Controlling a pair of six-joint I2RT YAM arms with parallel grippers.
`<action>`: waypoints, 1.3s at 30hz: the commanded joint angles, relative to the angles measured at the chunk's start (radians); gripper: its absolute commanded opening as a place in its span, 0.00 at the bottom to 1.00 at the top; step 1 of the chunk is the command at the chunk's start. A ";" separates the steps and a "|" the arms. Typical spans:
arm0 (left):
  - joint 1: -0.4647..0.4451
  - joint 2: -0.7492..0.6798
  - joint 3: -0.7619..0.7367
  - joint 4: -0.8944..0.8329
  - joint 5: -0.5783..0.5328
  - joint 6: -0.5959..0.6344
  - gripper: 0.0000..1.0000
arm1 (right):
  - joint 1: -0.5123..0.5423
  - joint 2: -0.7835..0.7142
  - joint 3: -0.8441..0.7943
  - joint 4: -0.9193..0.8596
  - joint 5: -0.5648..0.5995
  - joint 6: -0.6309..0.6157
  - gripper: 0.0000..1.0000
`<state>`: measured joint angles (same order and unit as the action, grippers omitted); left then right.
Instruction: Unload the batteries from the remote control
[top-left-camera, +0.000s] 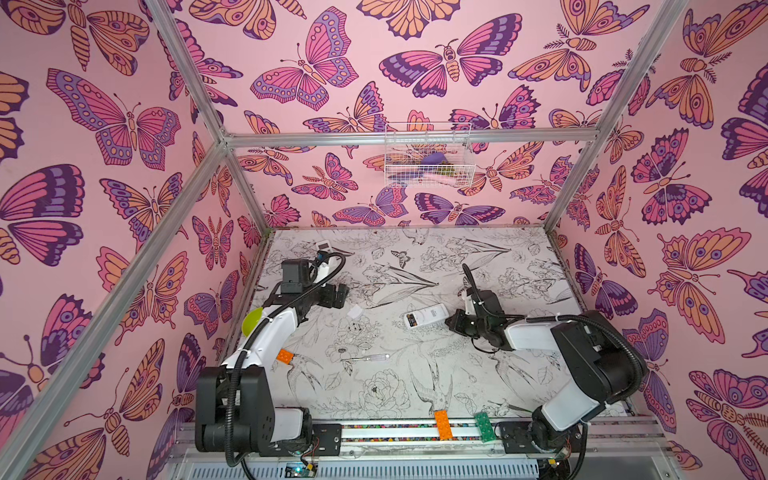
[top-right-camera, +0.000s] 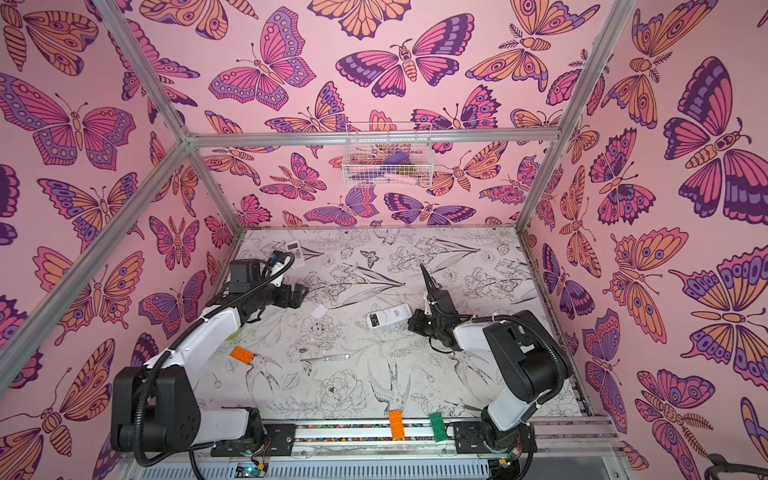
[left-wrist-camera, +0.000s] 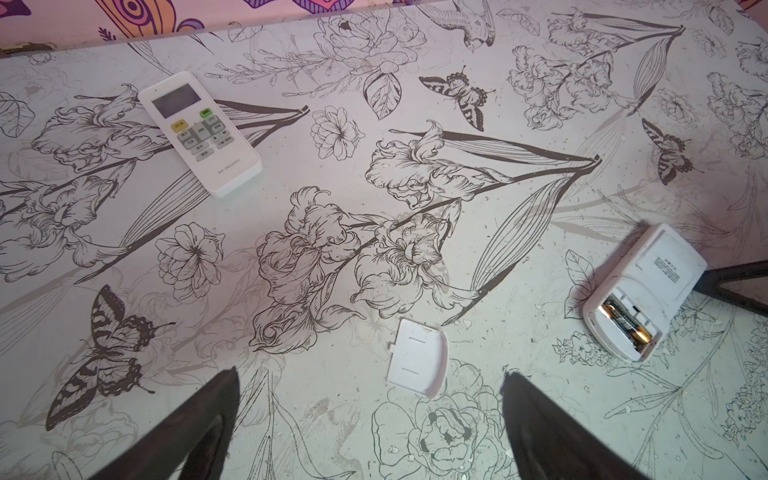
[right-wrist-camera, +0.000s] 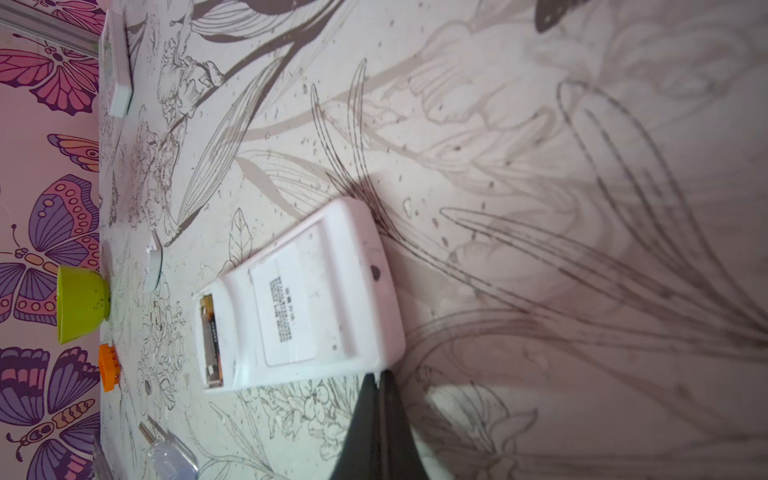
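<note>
The white remote control (top-left-camera: 426, 316) (top-right-camera: 390, 316) lies face down mid-table with its battery bay uncovered. Black and gold batteries (left-wrist-camera: 625, 322) (right-wrist-camera: 212, 332) sit inside the bay at one end. The bay's white cover (left-wrist-camera: 417, 359) (top-left-camera: 355, 311) lies loose on the table to the left of the remote. My right gripper (right-wrist-camera: 379, 374) (top-left-camera: 451, 322) is shut with nothing between its fingers, its tips against the remote's (right-wrist-camera: 299, 299) end farthest from the bay. My left gripper (left-wrist-camera: 372, 374) (top-left-camera: 338, 295) hangs open above the table, just short of the cover.
A second white remote (left-wrist-camera: 199, 133) (top-left-camera: 323, 248) lies face up at the back left. A clear-handled screwdriver (top-left-camera: 365, 357), an orange brick (top-left-camera: 284, 356) and a green bowl (right-wrist-camera: 81, 305) lie toward the front left. A wire basket (top-left-camera: 428, 156) hangs on the back wall.
</note>
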<state>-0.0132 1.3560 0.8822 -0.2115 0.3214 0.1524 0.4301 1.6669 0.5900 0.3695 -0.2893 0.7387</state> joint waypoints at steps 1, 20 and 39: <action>0.009 -0.005 0.005 -0.001 0.008 0.006 1.00 | 0.007 0.053 0.027 0.013 0.001 -0.003 0.00; 0.018 -0.009 0.003 -0.007 -0.003 0.013 1.00 | 0.024 0.193 0.195 0.000 -0.106 -0.050 0.00; 0.025 -0.021 -0.001 -0.013 0.012 0.021 1.00 | 0.028 0.178 0.235 -0.091 -0.157 -0.163 0.04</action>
<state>0.0063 1.3556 0.8822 -0.2104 0.3222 0.1646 0.4496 1.8290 0.8005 0.2947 -0.4179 0.6113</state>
